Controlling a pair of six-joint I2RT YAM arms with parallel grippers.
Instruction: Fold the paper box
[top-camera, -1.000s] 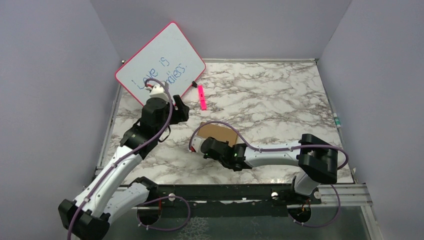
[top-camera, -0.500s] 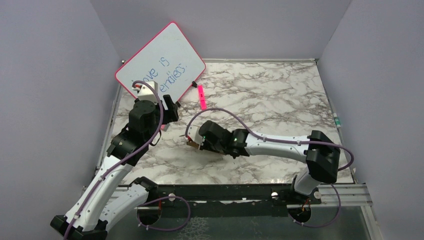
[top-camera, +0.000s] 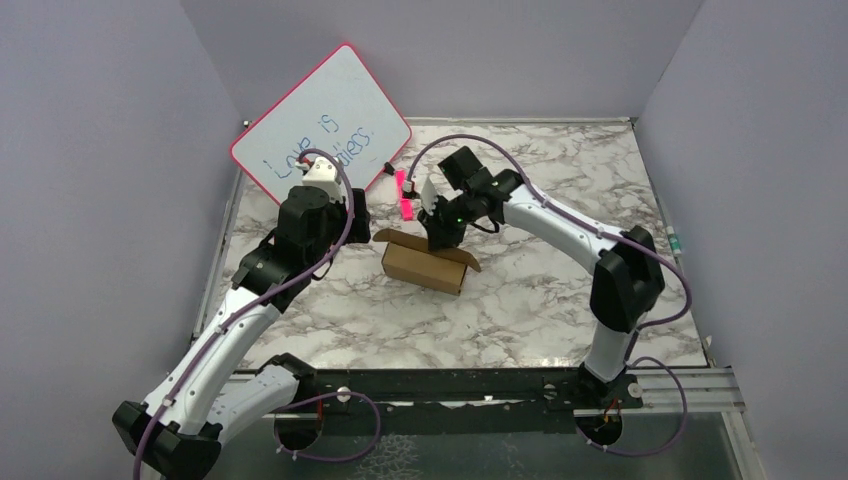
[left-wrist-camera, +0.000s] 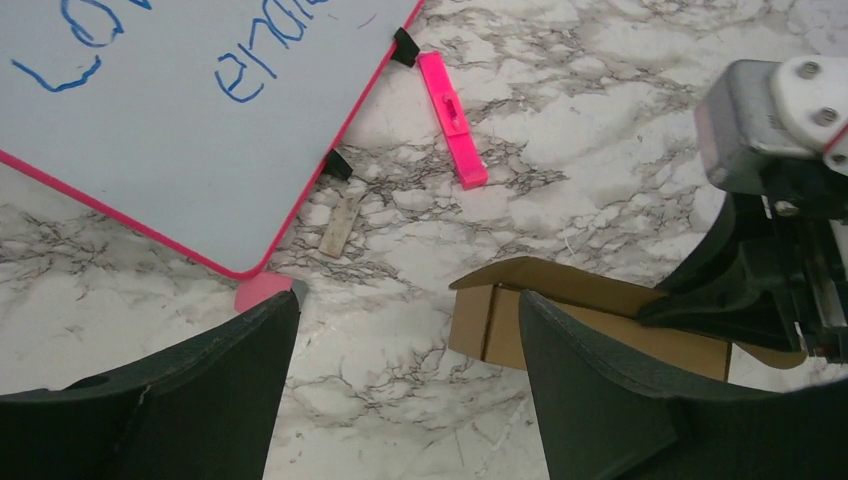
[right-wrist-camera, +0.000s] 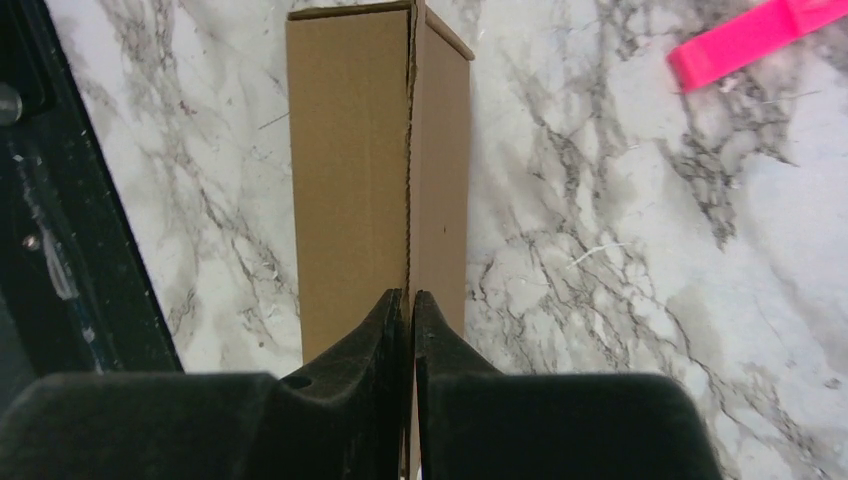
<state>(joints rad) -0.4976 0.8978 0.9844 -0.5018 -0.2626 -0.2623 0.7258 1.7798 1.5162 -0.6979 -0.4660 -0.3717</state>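
Note:
The paper box (top-camera: 424, 264) is a brown cardboard block lying mid-table, with a flap sticking up at its far left. My right gripper (top-camera: 441, 238) comes down on it from the far side. In the right wrist view its fingertips (right-wrist-camera: 410, 298) are pressed together on a thin upright cardboard edge of the paper box (right-wrist-camera: 350, 160). My left gripper (top-camera: 347, 222) hovers left of the box. It stands open (left-wrist-camera: 405, 335) with only marble between the fingers, and the box's left end (left-wrist-camera: 480, 322) sits just beside its right finger (left-wrist-camera: 600, 390).
A pink-framed whiteboard (top-camera: 322, 125) with blue writing leans at the back left, also in the left wrist view (left-wrist-camera: 150, 120). A pink marker (top-camera: 404, 195) lies just behind the box. A small beige strip (left-wrist-camera: 338, 225) and a pink disc (left-wrist-camera: 262, 290) lie by the board's edge.
The right arm has risen and moved slightly farther back and now pinches the box from above. The box shows as a raised block. The left gripper has opened wider.

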